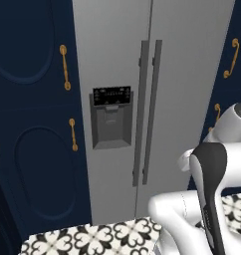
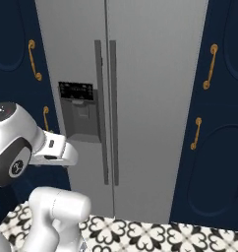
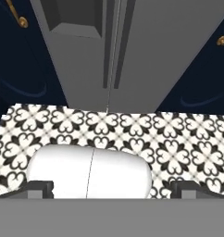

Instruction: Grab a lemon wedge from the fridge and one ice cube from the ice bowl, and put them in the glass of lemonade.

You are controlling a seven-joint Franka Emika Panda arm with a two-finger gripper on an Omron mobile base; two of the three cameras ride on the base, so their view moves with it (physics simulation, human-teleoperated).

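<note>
Fridge (image 1: 182,74) fills the middle of both base views, both doors shut, seam running top to bottom w/ two long dark handles (image 1: 147,112) side by side along it. Dispenser recess (image 1: 111,119) w/ black panel sits in the left door, at 9 o'clock from the handles. Navy cabinets (image 1: 33,114) w/ gold handles (image 1: 65,67) flank the fridge at 9 and 3 o'clock. Patterned black-and-white floor tiles (image 1: 92,236) run along the base of the fridge at 6 o'clock.

In the hand view the fridge's lower doors (image 3: 146,51) sit at 12 o'clock, seam approx centred, tiles below. Jaws (image 3: 112,190) spread fully apart, one tip (image 3: 40,189) at 8 o'clock, the other at 4 o'clock, nothing between them, well apart from the fridge.
</note>
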